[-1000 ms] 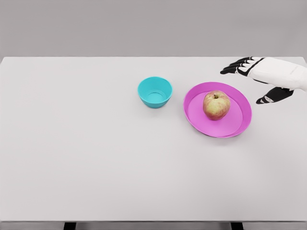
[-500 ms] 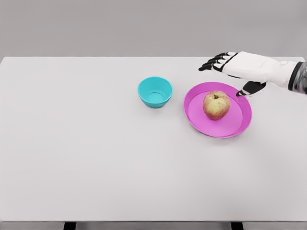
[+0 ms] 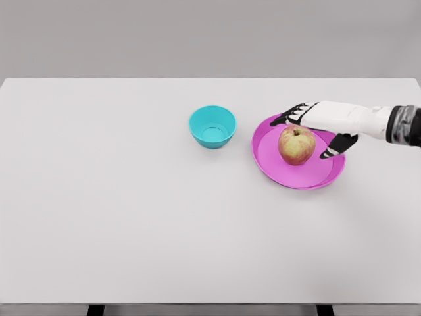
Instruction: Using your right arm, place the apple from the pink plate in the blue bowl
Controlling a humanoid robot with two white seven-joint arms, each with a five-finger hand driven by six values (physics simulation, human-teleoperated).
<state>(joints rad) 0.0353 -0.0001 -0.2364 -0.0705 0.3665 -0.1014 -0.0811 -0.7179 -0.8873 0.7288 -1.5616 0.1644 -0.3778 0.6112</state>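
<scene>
A yellow-red apple (image 3: 296,145) sits upright in the middle of the pink plate (image 3: 283,170), right of the table's centre. The blue bowl (image 3: 212,126) stands empty just left of the plate. My right hand (image 3: 309,134) reaches in from the right edge and hovers low over the plate's far side. Its fingers (image 3: 289,117) are spread behind the apple and the thumb (image 3: 334,147) hangs to the apple's right. The hand is open and brackets the apple without gripping it. The left arm does not show.
The white table (image 3: 131,217) spreads wide to the left and front of the bowl and plate. A grey wall rises behind its far edge.
The right hand has moved left and down, from beyond the plate's far right rim to a spot right around the apple. Apple, plate and bowl stayed put.
</scene>
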